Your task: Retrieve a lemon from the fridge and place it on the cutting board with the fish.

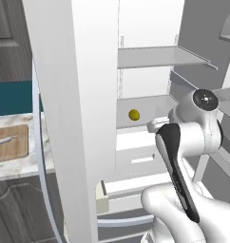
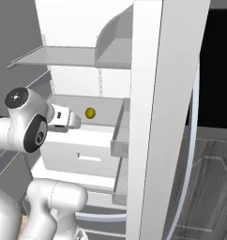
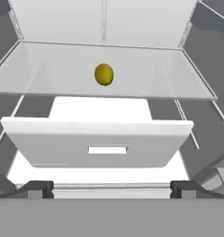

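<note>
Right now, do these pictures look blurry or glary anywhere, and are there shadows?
Hand view: sharp and evenly lit, the lemon shaded underneath. Left base view: the fridge interior is bright, no glare. Right base view: soft edges, black background at right.

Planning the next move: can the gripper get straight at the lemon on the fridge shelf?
Probably yes. The fridge doors stand open, the lemon lies alone on its shelf, and the open gripper faces it with nothing between; only the drawer sits below that line.

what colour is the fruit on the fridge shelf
Yellow, a plain lemon with no markings, seen best in the hand view.
</note>
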{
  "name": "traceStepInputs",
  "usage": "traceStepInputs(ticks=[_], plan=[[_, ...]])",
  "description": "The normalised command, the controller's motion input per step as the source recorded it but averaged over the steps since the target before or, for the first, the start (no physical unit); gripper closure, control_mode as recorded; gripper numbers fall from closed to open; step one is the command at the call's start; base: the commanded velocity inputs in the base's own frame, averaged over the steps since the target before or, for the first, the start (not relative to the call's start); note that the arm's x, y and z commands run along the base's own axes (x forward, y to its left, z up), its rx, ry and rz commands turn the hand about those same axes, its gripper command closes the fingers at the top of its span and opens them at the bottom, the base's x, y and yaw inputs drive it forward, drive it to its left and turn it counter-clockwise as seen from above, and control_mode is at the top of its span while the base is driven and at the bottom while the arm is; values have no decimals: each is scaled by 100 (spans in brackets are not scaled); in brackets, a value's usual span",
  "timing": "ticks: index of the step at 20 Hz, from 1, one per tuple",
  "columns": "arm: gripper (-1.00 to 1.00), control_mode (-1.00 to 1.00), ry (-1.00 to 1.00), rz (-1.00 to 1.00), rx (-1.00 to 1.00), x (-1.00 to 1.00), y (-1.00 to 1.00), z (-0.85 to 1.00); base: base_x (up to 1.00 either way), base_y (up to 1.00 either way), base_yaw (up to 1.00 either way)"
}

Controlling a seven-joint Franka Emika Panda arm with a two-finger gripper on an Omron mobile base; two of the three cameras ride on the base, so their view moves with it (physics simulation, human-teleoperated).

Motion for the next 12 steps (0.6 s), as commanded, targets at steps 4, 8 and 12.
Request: traceStepInputs(ticks=[4,8,12], plan=[[-100,-100,0,0,0,64,0,0,0,0,0],[-100,-100,0,0,0,70,1,0,0,0,0],[-100,-100,-3,0,0,56,21,-11,0,0,0]])
